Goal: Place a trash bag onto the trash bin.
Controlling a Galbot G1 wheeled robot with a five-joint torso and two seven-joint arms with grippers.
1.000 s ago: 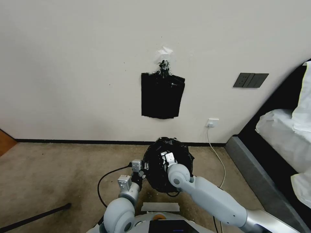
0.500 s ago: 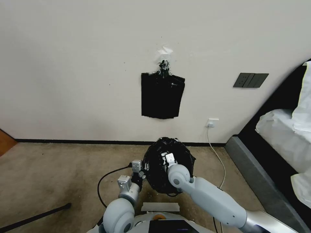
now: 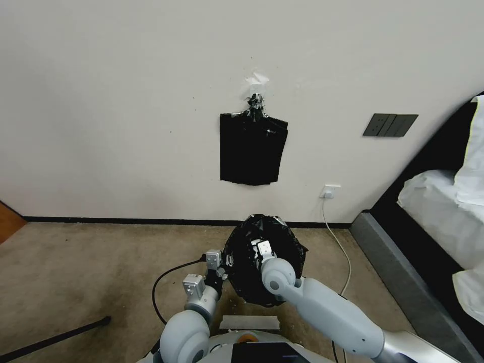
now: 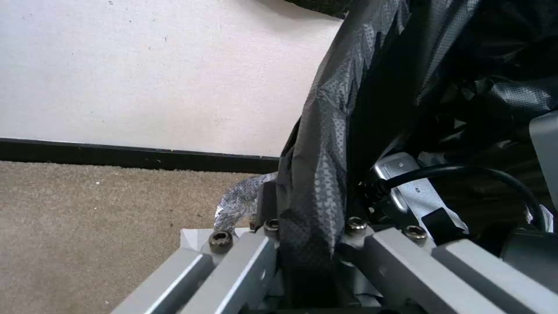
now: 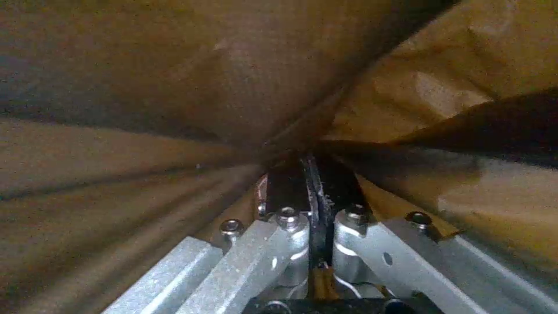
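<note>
The trash bag [image 3: 272, 272] is a crinkly black sack, spread into a rounded open shape low over the carpet in front of me. My left gripper [image 3: 225, 261] is shut on the bag's left edge; in the left wrist view a fold of black film [image 4: 317, 183] runs between that gripper's [image 4: 305, 218] closed fingers. My right gripper [image 3: 258, 248] reaches inside the bag's mouth and is shut on a pinch of film, seen from inside the bag in the right wrist view [image 5: 314, 172]. The trash bin is hidden.
A flat bundle of black bags [image 3: 252, 148] hangs on the wall above. A wall socket [image 3: 330, 191] with a white cable and a dark switch plate [image 3: 389, 125] are to the right, beside a bed [image 3: 438, 212]. A strip of white tape [image 3: 250, 321] lies on the carpet.
The bag and both grippers have stayed nearly in place. The bag's mouth has spread a bit wider. Both grips are unchanged.
</note>
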